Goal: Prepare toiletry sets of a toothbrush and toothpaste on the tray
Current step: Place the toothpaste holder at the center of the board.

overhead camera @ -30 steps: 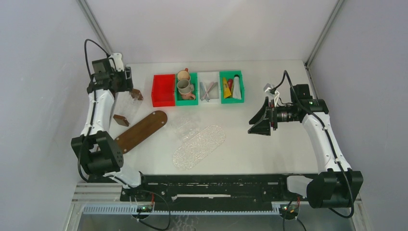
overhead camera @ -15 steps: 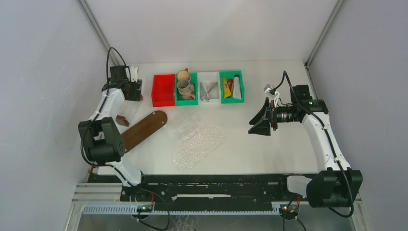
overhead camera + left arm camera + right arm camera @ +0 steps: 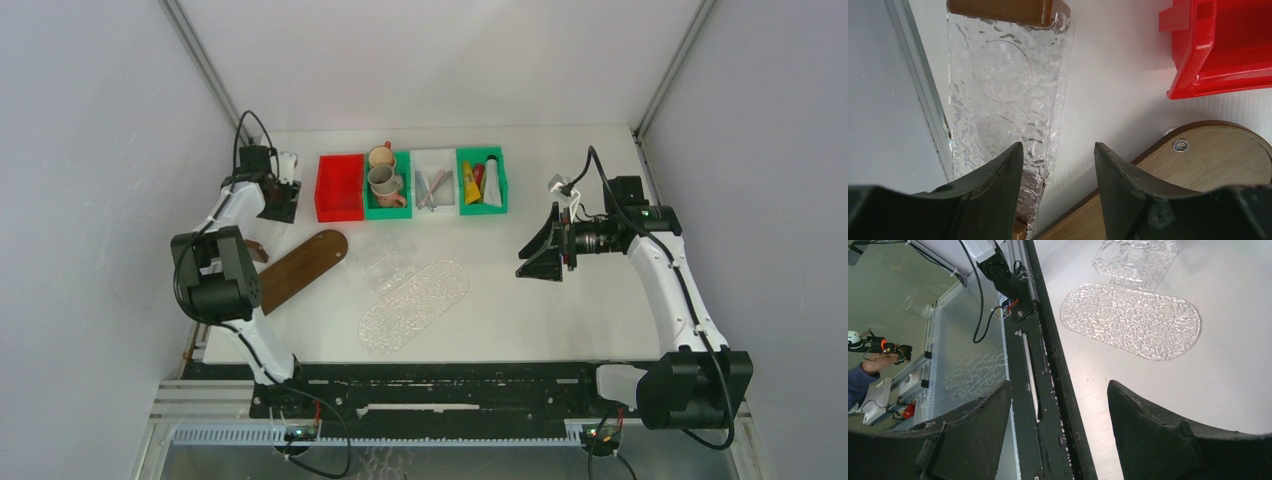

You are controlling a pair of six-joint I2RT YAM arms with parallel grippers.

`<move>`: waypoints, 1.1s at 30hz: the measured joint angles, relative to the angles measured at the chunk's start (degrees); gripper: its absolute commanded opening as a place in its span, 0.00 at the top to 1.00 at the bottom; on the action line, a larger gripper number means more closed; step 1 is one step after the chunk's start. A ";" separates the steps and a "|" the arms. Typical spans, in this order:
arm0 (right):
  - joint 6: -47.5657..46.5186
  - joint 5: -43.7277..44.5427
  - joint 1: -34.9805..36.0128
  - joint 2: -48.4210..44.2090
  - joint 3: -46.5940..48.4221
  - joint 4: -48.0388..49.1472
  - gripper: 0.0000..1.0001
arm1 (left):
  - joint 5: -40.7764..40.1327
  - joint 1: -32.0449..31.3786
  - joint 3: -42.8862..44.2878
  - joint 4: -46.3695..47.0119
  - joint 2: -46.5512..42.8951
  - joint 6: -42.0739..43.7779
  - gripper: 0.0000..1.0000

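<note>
Pale toothbrushes [image 3: 432,187] lie in a white bin, and yellow [image 3: 469,185], red and white tubes fill the green bin [image 3: 481,180] beside it. A wooden oval tray [image 3: 295,268] and a clear textured oval tray [image 3: 415,305] lie on the table. My left gripper [image 3: 279,199] hovers at the far left, between the wall and the red bin [image 3: 340,187]. In the left wrist view it [image 3: 1058,145] is open over the edge of a clear textured plate, holding nothing. My right gripper [image 3: 538,257] hangs open and empty at mid right, pointing left across the table.
A clear textured plate [image 3: 1003,75] with a brown wooden block [image 3: 1003,7] at its far end lies along the left wall, by my left finger. Three cups [image 3: 385,180] sit in a green bin. A small clear rectangular piece [image 3: 385,262] lies near the trays.
My left gripper has moved right and down from the back-left corner toward the red bin, and its jaws have narrowed a little. The right arm has not moved.
</note>
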 measured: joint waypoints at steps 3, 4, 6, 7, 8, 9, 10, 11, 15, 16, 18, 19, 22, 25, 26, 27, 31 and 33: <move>0.00 0.07 0.00 0.13 0.00 0.00 0.22 | -0.28 0.00 0.02 0.04 0.20 0.07 0.41; 0.00 0.09 0.00 0.17 0.00 0.00 0.22 | -0.42 0.00 0.00 0.04 0.20 0.17 0.41; 0.00 0.22 0.00 0.28 0.00 0.00 0.22 | -0.61 0.00 0.02 0.15 0.22 0.48 0.41; 0.00 0.22 0.00 0.35 0.00 0.02 0.22 | -0.70 0.00 0.02 0.24 0.26 0.55 0.41; 0.00 0.24 0.00 0.48 0.00 0.02 0.22 | -0.87 0.00 0.02 0.31 0.35 0.61 0.41; 0.00 0.26 0.00 0.61 0.00 0.02 0.22 | -0.96 0.02 0.02 0.33 0.50 0.66 0.41; 0.00 0.35 0.00 0.72 0.00 0.02 0.22 | -1.01 0.11 0.13 0.28 0.76 0.87 0.41; 0.00 0.44 0.00 0.81 0.00 0.00 0.22 | -1.01 0.17 0.35 0.28 1.16 0.98 0.41; 0.00 0.70 0.00 1.11 0.00 0.00 0.22 | -1.03 0.48 1.09 0.50 2.84 1.42 0.47; 0.00 0.74 0.00 1.20 0.00 0.02 0.22 | -1.03 0.57 1.18 0.57 3.06 1.53 0.49; 0.00 0.87 0.00 1.40 0.00 0.02 0.22 | -1.03 0.81 1.25 0.81 3.37 1.73 0.53; 0.00 0.90 0.00 1.46 0.00 0.02 0.22 | -1.03 0.90 1.33 0.87 3.45 1.97 0.55; 0.00 1.03 0.00 1.62 0.00 0.02 0.22 | -1.01 1.05 1.49 0.94 3.48 2.16 0.61; 0.00 1.09 0.17 1.73 0.00 0.02 0.22 | -0.98 1.16 1.51 0.96 3.48 2.91 0.70; 0.00 1.09 0.26 1.73 0.00 0.02 0.22 | -1.01 1.18 1.51 0.98 3.48 3.10 0.74; 0.00 1.09 0.28 1.73 0.00 0.02 0.22 | -0.90 1.20 1.51 0.98 3.48 3.48 0.77; 0.00 1.11 0.33 1.73 0.00 0.02 0.22 | -0.11 1.25 1.33 1.14 3.17 4.68 0.80; 0.00 1.11 0.33 1.73 0.00 0.02 0.22 | 0.61 1.29 0.87 1.40 2.69 5.18 0.80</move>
